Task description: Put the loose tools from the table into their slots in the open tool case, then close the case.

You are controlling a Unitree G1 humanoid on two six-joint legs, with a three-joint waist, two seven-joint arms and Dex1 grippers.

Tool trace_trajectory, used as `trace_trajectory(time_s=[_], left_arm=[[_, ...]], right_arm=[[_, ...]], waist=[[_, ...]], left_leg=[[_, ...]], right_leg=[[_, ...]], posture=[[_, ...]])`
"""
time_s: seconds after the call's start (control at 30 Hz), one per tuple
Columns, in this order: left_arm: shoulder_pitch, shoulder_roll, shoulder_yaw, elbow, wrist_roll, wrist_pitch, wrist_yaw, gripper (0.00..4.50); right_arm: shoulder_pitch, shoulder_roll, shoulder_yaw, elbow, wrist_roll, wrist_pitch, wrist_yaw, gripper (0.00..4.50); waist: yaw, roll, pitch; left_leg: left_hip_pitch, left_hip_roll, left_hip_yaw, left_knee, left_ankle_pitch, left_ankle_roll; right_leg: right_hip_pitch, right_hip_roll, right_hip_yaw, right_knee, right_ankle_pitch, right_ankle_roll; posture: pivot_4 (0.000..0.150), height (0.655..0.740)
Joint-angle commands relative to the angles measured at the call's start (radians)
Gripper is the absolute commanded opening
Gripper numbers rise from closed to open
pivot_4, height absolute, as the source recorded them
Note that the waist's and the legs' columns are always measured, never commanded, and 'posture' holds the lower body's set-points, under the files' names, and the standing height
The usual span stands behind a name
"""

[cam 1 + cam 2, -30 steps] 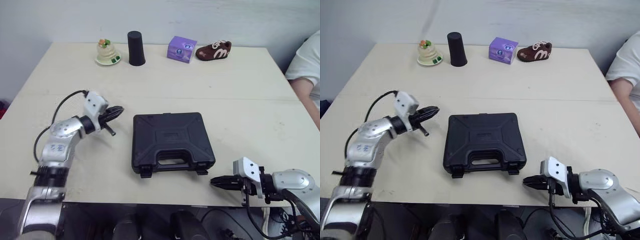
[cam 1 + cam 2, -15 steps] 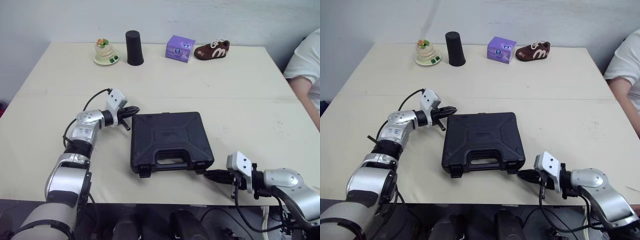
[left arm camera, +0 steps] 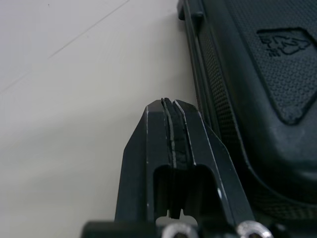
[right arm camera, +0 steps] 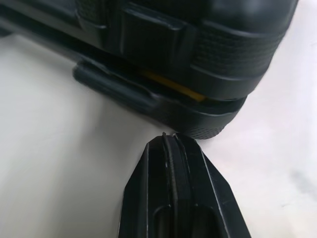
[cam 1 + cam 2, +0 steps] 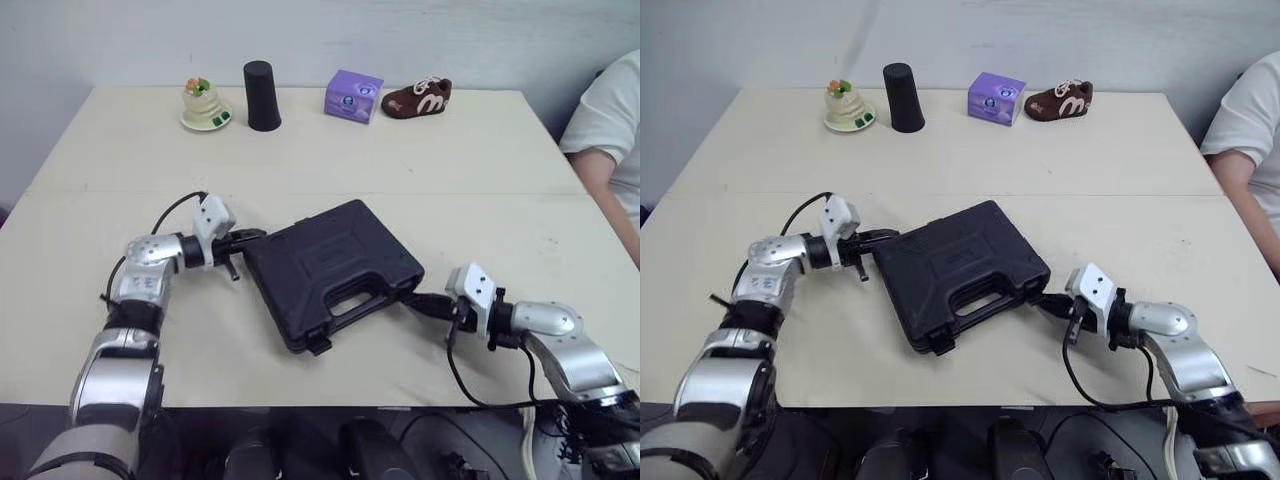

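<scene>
Tool case (image 5: 330, 270) is lying skewed near the front middle of the table (image 5: 450, 170), lid down. The latch (image 4: 119, 89) by the right corner looks unfastened, and there's a thin yellow strip (image 4: 173, 85) in the seam, so I'd guess it isn't fully seated. Left gripper (image 5: 250, 237) has its fingers pinched together, holding nothing, tips right at the case's far-left corner. Right gripper (image 5: 415, 299) is the same, closed and empty, nosing the near-right corner. To finish well, I'd brace with the left so the case can't slide, press the lid flat, then flip each latch. Going too fast could just spin it. Cup (image 5: 262, 96), purple box (image 5: 353, 96) and shoe (image 5: 416, 98) along the far edge are well clear.
</scene>
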Motion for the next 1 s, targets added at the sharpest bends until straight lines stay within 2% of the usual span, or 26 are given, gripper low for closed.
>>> trace_trajectory(time_s=[0.03,0.2,0.27,0.33,0.43,0.57,0.67,0.77,1.0], left_arm=[[0.071,0.032,0.029,-0.161,-0.033,0.077,0.015,0.00],[0.226,0.102,0.113,-0.399,-0.007,0.158,0.175,0.00],[0.223,0.107,0.178,-0.455,-0.050,0.145,0.223,0.00],[0.198,0.117,0.192,-0.505,-0.072,0.123,0.212,0.00],[0.123,0.084,0.131,-0.649,-0.159,0.246,0.167,0.00],[0.058,0.014,0.024,-0.732,-0.183,0.360,0.164,0.00],[-0.025,-0.096,-0.109,-0.704,-0.155,0.440,0.178,0.00],[-0.100,-0.190,-0.259,-0.611,-0.065,0.418,0.147,0.00],[-0.236,-0.342,-0.362,-0.358,0.028,0.398,0.165,0.00]], right_arm=[[-0.009,0.021,-0.004,0.041,-0.034,-0.025,-0.016,0.04],[-0.004,0.051,-0.009,0.058,-0.060,-0.044,-0.037,0.04],[0.009,0.049,-0.024,0.040,-0.061,-0.037,-0.057,0.04],[0.030,0.043,-0.050,0.003,-0.041,-0.028,-0.067,0.04],[0.083,0.017,-0.097,-0.078,0.002,0.003,-0.052,0.04],[0.142,-0.006,-0.117,-0.147,0.025,0.033,-0.024,0.04],[0.185,-0.005,-0.131,-0.214,0.057,0.078,-0.026,0.04],[0.217,-0.001,-0.137,-0.275,0.076,0.126,-0.037,0.04],[0.245,0.016,-0.169,-0.320,0.071,0.129,-0.081,0.04]], waist=[[0.000,0.000,0.000],[-0.018,0.000,0.000],[-0.017,0.000,0.000],[-0.015,-0.001,0.000],[0.005,0.000,0.000],[0.015,0.000,0.000],[0.014,0.000,0.000],[0.017,0.000,0.000],[0.009,0.001,0.001]], left_leg=[[0.000,0.000,0.000,0.000,0.000,0.000],[0.000,0.002,0.000,0.001,-0.001,-0.002],[0.000,0.003,-0.001,0.001,-0.001,-0.002],[0.000,0.003,-0.001,0.002,-0.001,-0.002],[0.000,0.000,-0.002,0.002,-0.001,-0.002],[0.000,-0.003,-0.002,0.002,-0.002,0.001],[0.000,-0.005,-0.002,0.002,-0.002,0.001],[0.000,-0.006,-0.004,0.003,-0.002,0.000],[0.000,-0.006,-0.008,0.001,-0.003,-0.003]], right_leg=[[0.000,0.000,0.000,0.000,0.000,0.000],[0.000,0.000,0.002,0.001,0.000,-0.001],[0.000,0.000,0.002,0.001,-0.001,-0.001],[0.000,0.000,0.002,0.002,-0.001,-0.001],[0.002,0.000,0.001,0.001,-0.001,-0.001],[0.004,0.001,0.001,-0.002,0.000,0.000],[0.004,0.002,0.001,-0.003,0.000,0.000],[0.005,0.004,0.001,-0.003,0.000,0.000],[0.000,0.004,0.006,-0.002,0.000,0.000]], posture=[[0.150,0.7400],[0.150,0.7400],[0.150,0.7400],[0.150,0.7400],[0.150,0.7400],[0.150,0.7400],[0.150,0.7400],[0.150,0.7400],[0.150,0.7400]])
